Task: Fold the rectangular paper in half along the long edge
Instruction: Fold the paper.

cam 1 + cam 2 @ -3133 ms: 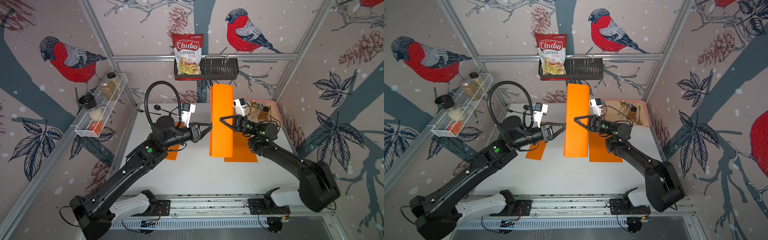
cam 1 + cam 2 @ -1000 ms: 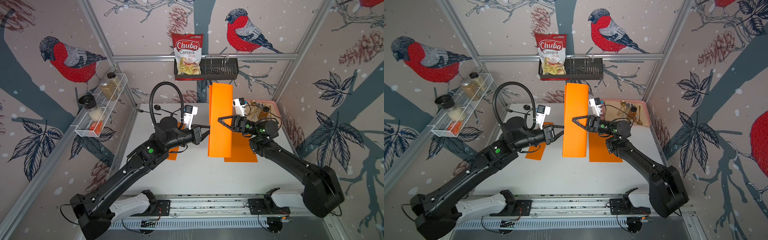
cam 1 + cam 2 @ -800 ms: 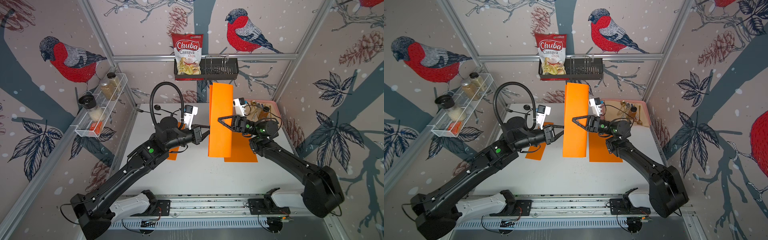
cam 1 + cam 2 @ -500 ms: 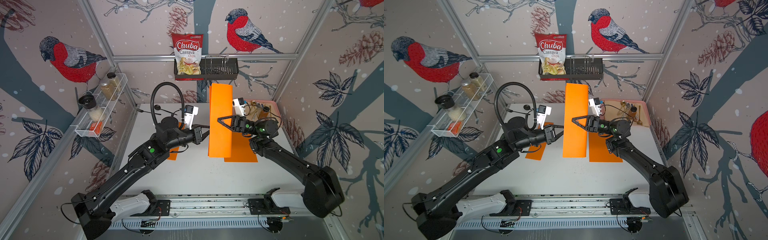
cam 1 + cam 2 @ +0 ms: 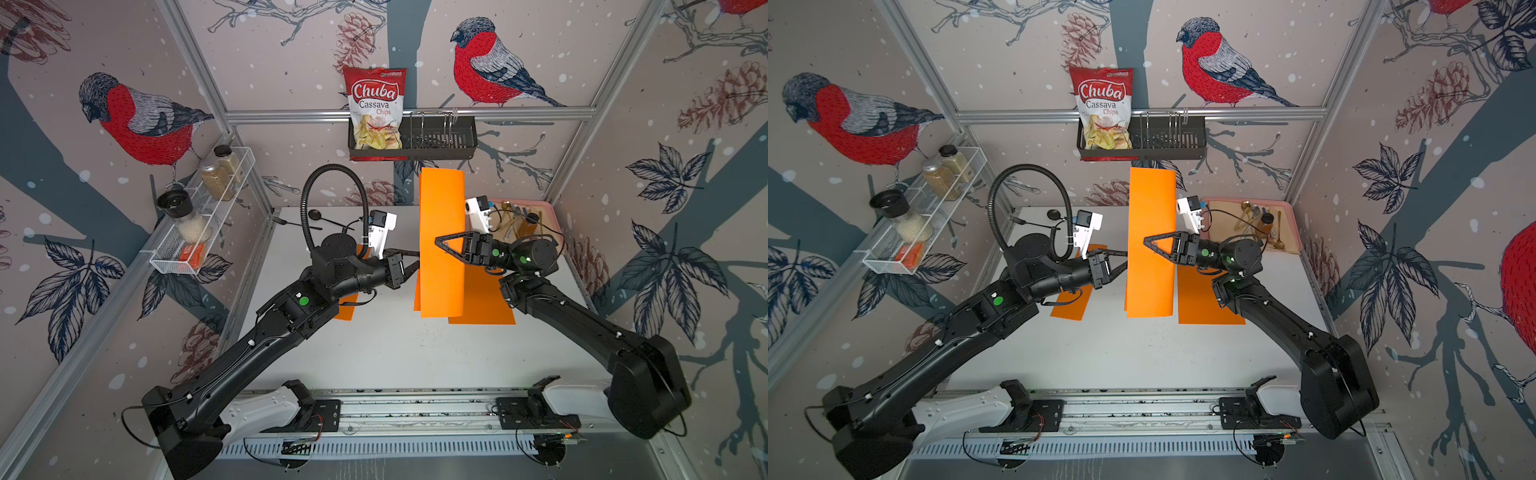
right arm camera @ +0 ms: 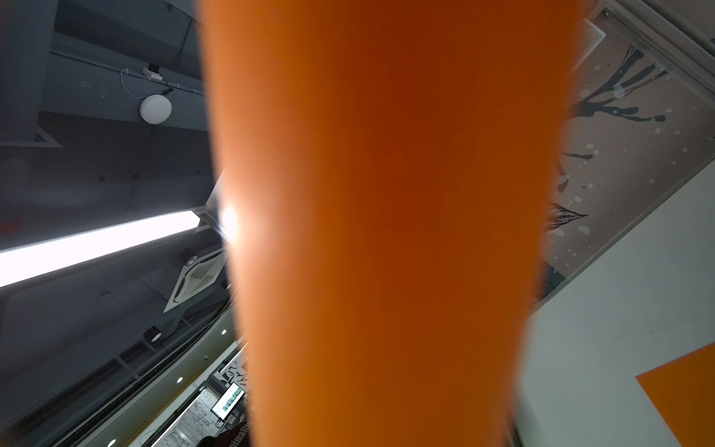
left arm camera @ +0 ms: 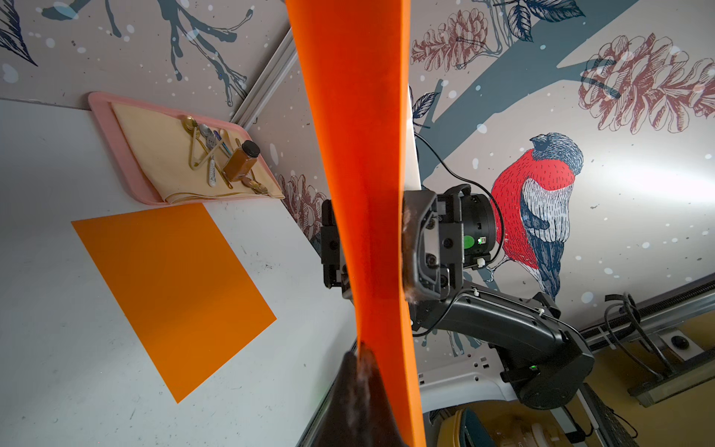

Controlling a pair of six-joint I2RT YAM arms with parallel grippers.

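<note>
Left wrist — paper (image 7: 360,154) within right gripper (image 7: 375,247)

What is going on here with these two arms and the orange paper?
Both arms hold an orange sheet upright in the air above the table. The left gripper is shut on its long edge. The right gripper has its jaws on either side of the sheet and seems to press the bent halves together. The sheet looks doubled along its length, but no sharp crease shows. A second orange sheet and a smaller orange piece lie flat on the table.
</note>
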